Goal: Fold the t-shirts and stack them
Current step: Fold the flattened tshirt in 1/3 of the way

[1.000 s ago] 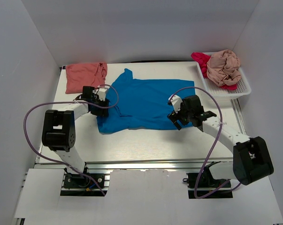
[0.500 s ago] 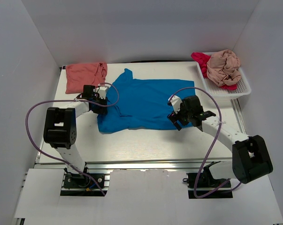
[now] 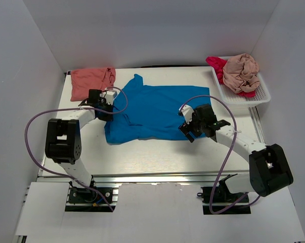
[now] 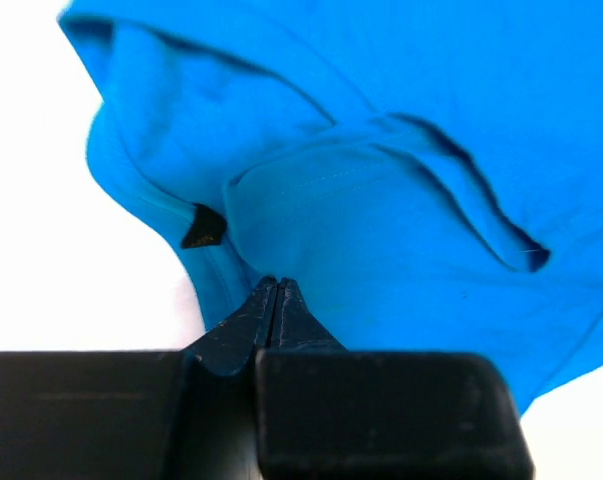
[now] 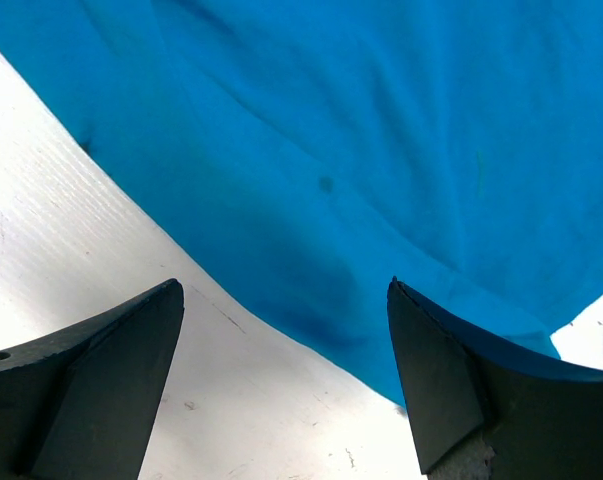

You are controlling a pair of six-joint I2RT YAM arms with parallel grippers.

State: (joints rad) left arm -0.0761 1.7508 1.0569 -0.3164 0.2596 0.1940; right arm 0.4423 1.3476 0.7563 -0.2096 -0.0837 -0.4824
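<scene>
Left wrist shows your left gripper [image 4: 276, 287] clenched on the blue t-shirt [image 4: 411, 120]; lower the gaping right gripper [image 5: 281, 292] onto its hem, pinch, then lift together.

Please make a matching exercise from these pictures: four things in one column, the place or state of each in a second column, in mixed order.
1. blue t-shirt
2. salmon t-shirt
3. beige-pink t-shirt
4. left gripper

a. crumpled in the white basket
b. shut on the blue t-shirt
c. spread out in the middle of the table
d. lying at the far left corner

Pairs: 1-c, 2-d, 3-a, 4-b.
</scene>
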